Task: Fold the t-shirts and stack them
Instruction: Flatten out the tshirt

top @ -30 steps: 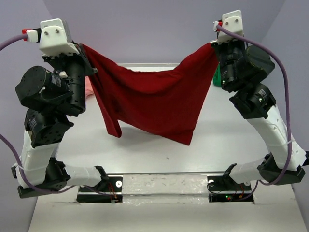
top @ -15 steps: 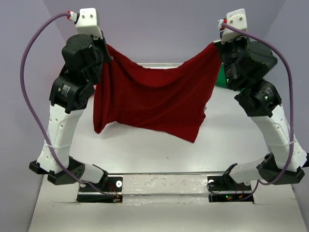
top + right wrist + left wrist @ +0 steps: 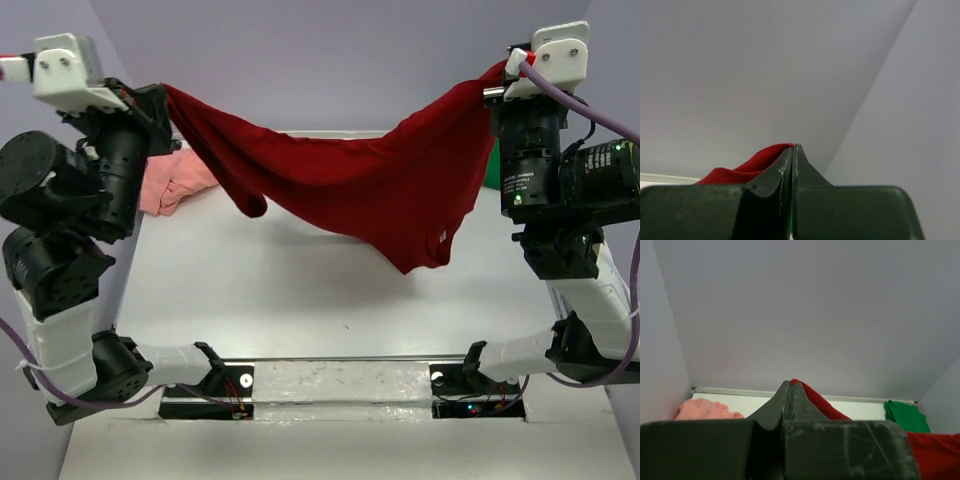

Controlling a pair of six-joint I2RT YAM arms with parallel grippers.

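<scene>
We hold the dark red t-shirt [image 3: 340, 190] in the air between the two arms, above the far half of the tabletop [image 3: 300, 310] and clear of it. The left gripper [image 3: 790, 395] is pressed fully closed on one upper corner, with only a sliver of red showing at its tips. The right gripper [image 3: 792, 155] is clamped the same way on the opposite corner.

We judge the pinch to be the weak point. Each hold takes in very little cloth, so a sharp pull apart or a quick swing could drag a corner free and drop that side. The shirt also hangs unevenly. A sleeve dangles near the left and a long point droops right of centre, so lowering it as it hangs could leave it bunched or doubled under itself. Drifting sideways could drape it over the pink t-shirt [image 3: 175, 185] at the far left or the green t-shirt [image 3: 905, 416] at the far right.

The red cloth is soft and matte and sags in a shallow curve with loose folds. The pink shirt lies in a crumpled heap. The green one is mostly hidden behind the right arm in the top view. The tabletop looks smooth, pale and hard. The gripper fingers are dark and scuffed, and they taper to a narrow tip.
</scene>
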